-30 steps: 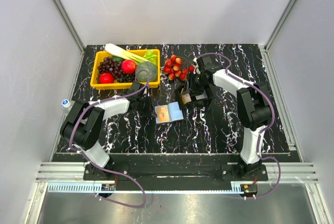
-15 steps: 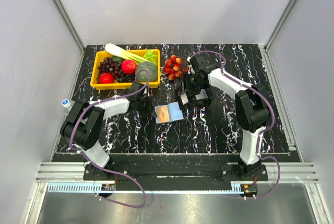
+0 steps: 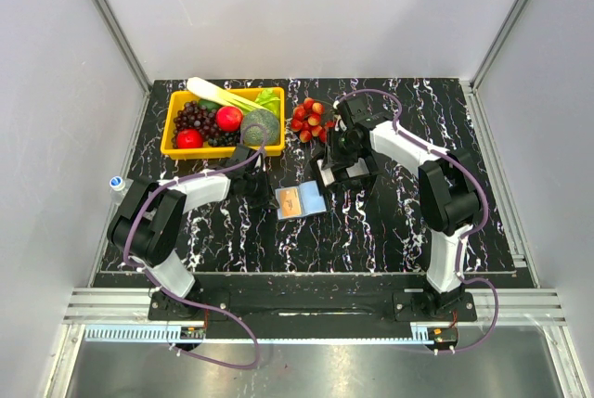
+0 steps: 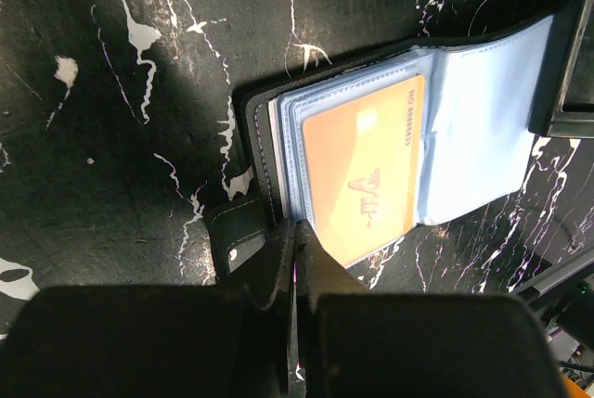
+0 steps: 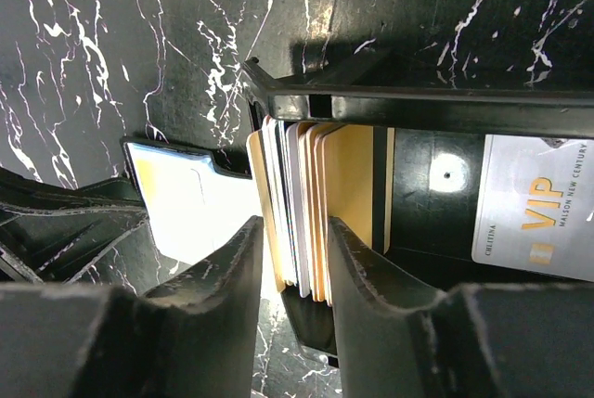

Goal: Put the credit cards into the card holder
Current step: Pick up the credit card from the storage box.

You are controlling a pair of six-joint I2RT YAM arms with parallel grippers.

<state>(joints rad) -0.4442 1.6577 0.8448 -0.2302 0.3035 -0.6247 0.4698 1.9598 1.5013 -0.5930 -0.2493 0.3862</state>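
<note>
Right gripper (image 5: pixel 295 263): I have it lowered into the black tray (image 5: pixel 418 106), jaws roughly half apart and straddling part of the stack of credit cards (image 5: pixel 320 185). The cards stand on edge, packed face to face. Their faces run parallel to my finger pads, so closing pinches across the thickness of the stack. In the wrist view the fingers overlap the card edges, and I cannot tell whether the pads are already pressing.

A white VIP card (image 5: pixel 534 217) lies flat on the tray floor, beside the stack and outside the jaws.

Left gripper (image 4: pixel 295 250): fully closed, tips at the edge of the card holder (image 4: pixel 473 110), next to its strap tab. I judge it is pinning the cover flat.

Target location: the holder lies open just beside the tray, on the left-arm side and slightly nearer the bases. One orange card (image 4: pixel 362 171) already sits in a pocket.

Governing relation: the right arm is nearer the stack. A lifted card must travel toward the left arm, then tip from upright to flat to match the pocket.
</note>
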